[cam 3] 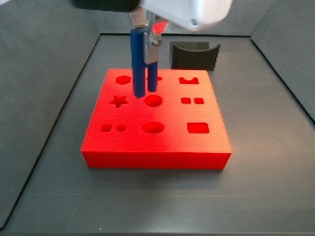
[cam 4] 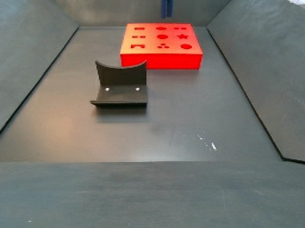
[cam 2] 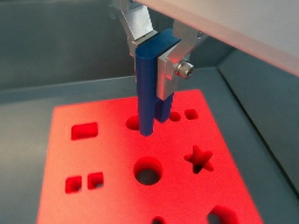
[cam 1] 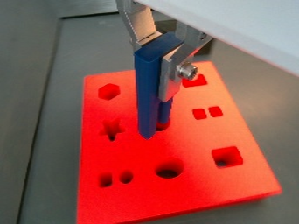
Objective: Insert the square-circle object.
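The square-circle object (cam 1: 151,87) is a long dark blue peg of two parallel rods, standing upright. My gripper (cam 1: 158,63) is shut on its upper end, silver fingers (cam 1: 172,77) on both sides. It shows the same way in the other wrist view, peg (cam 2: 149,87) and gripper (cam 2: 158,61). The peg's lower end is in the air above the red block (cam 1: 239,188). In a side view the peg (cam 3: 139,64) hangs from the gripper (cam 3: 146,37) over the red block (cam 3: 160,152).
The block's top has several shaped holes: a star (cam 2: 198,159), a round hole (cam 2: 147,173), a square (cam 1: 226,157). A dark grey curved block (cam 4: 119,86) stands on the grey floor apart from the red block (cam 4: 179,61). Dark walls enclose the floor.
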